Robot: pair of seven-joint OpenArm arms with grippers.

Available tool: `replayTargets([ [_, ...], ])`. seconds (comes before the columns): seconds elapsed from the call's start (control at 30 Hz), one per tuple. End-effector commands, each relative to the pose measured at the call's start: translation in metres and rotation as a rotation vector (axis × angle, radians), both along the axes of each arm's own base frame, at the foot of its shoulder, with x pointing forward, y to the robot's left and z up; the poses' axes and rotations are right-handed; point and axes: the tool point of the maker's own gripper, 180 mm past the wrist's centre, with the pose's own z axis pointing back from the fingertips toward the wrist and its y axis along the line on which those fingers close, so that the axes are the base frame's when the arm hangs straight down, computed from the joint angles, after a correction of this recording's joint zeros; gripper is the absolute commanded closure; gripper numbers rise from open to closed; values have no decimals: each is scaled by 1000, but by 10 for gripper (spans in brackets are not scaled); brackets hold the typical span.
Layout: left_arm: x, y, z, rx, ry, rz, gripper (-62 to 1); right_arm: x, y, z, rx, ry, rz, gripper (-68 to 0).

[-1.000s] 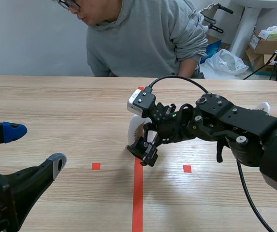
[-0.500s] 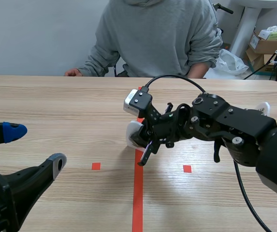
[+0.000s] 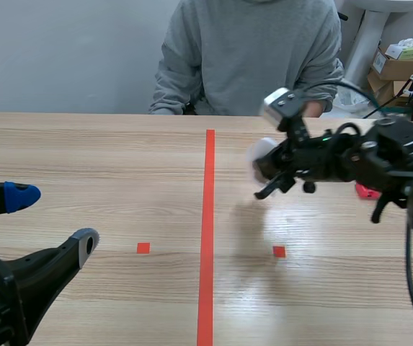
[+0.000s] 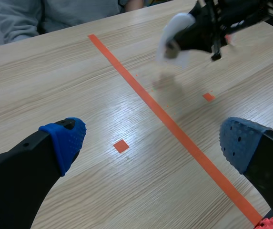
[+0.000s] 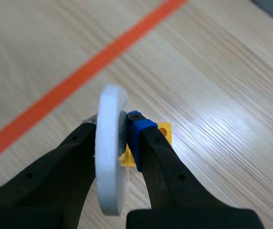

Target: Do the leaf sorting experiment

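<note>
Right tool (image 5: 113, 125) is pinching a white disc (image 5: 110, 162) edge-on between its pads: thick, round, white with a leaf on its face, foam-like. It is holding the disc clear of the tabletop (image 3: 83, 158), to the right of the red line (image 3: 209, 187), with a small yellow piece (image 5: 164, 130) right against it between the pads. Left tool (image 4: 150, 140) is sitting low at the near left, fingers spread wide, gripping nothing.

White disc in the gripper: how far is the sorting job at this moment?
Done: the white disc is picked up, clear of the table. In hand: the right gripper clamps it on edge, right of the orange-red line. Remaining: putting it down somewhere; the left gripper is open and empty.
</note>
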Motion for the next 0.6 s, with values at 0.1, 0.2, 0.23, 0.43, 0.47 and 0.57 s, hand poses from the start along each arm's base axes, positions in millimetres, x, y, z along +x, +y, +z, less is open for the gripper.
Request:
replayTargets([
  [0.1,3,-2,11,-17,-35,2,-602,-2,-67,6,6,9,-180,-17],
  [0.2,3,-2,11,-17,-35,2,-602,-9,-110,3,11,26,-297,-17],
  [0.23,3,-2,11,-17,-35,2,-602,-12,-122,2,12,29,-329,-17],
  [0.43,3,-2,11,-17,-35,2,-602,-22,-190,4,0,6,-563,-17],
  [0.47,3,-2,11,-17,-35,2,-602,-23,-201,4,-4,3,-607,-17],
  [0.57,3,-2,11,-17,-34,2,-602,-25,-232,2,-12,-9,-721,-17],
])
